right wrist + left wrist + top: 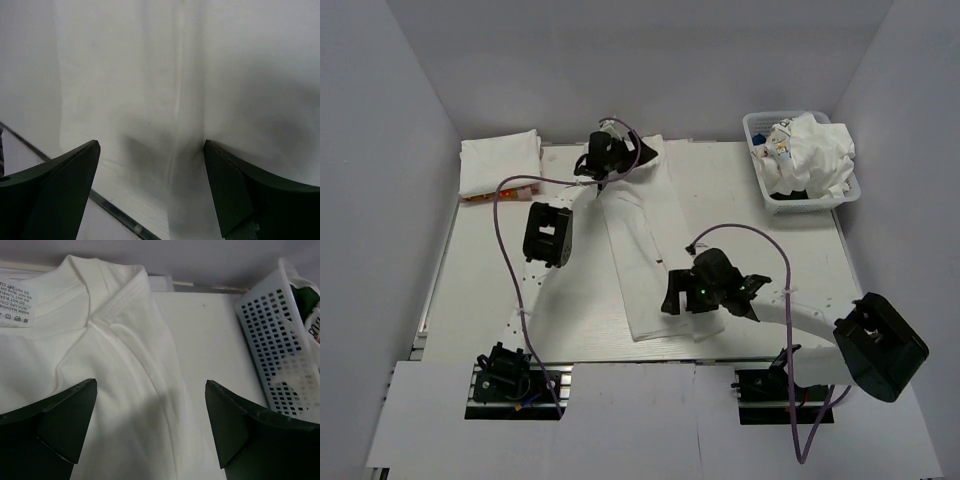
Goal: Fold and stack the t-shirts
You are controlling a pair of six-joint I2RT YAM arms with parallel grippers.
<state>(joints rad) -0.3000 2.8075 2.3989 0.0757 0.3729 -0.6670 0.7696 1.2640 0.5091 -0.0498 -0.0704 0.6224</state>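
Observation:
A white t-shirt lies folded into a long strip down the middle of the table, collar at the far end. My left gripper hovers open over its collar end; the left wrist view shows the collar and care label at the upper left. My right gripper is open over the strip's near hem end, fingers apart, holding nothing. A stack of folded white t-shirts sits at the far left. Crumpled white t-shirts fill the basket.
A white lattice basket stands at the far right, also seen in the left wrist view. An orange object peeks from under the folded stack. Grey walls enclose the table. The near table edge runs under the right gripper.

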